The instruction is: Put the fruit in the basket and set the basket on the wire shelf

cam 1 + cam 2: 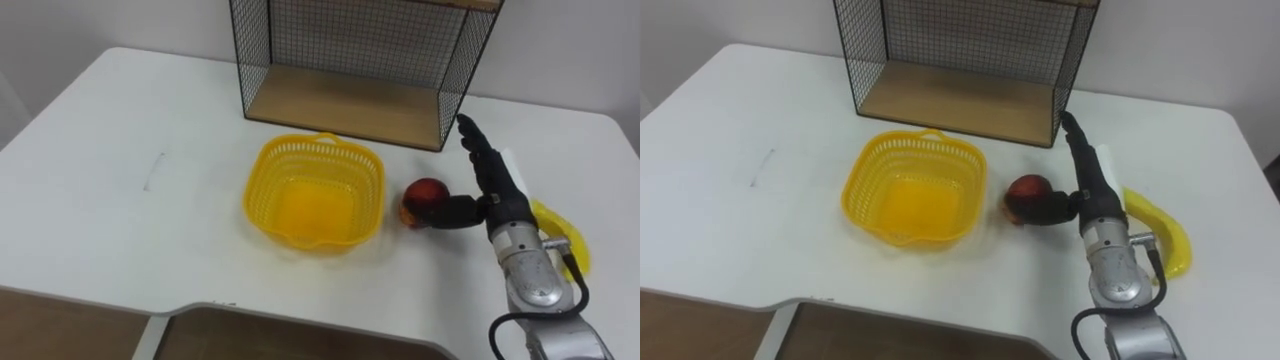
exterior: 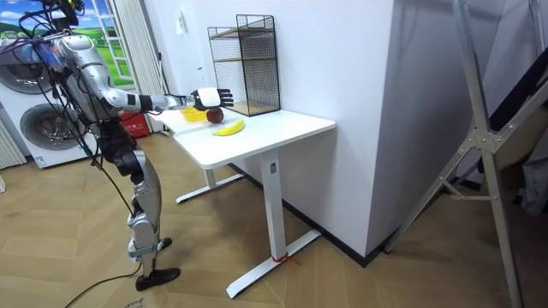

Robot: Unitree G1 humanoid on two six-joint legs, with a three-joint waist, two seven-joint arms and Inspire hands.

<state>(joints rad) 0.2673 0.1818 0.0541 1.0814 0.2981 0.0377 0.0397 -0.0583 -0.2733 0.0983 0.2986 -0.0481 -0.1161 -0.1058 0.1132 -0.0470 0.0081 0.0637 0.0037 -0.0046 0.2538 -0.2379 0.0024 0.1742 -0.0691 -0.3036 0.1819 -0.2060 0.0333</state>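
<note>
Left eye view: my right hand (image 1: 497, 195) reaches in from the lower right over the white rectangular table (image 1: 120, 180). The fingers are extended straight and close together, pointing toward the far side. The thumb is angled left and appears to touch the right side of the red round apple (image 1: 425, 198). The fingers are not wrapped round the apple, which rests on the table surface.

Position of the task items:
- The apple lies just right of the yellow plastic lattice basket (image 1: 265, 200), close to its right rim but outside it.
- The basket stands upright near the table centre, with nothing inside it.
- The yellow curved banana (image 1: 560, 225) lies on the table to the right of my hand, partly hidden behind the wrist.
- The black wire-mesh shelf with a wooden base board (image 1: 340, 105) stands at the far side, beyond the basket. Its open front faces the near edge.

Room view: I stand at the table end on the room view's left, upright, with the right arm stretched out level over the tabletop. The hand is above the apple, and the banana lies nearer the table's front edge.
</note>
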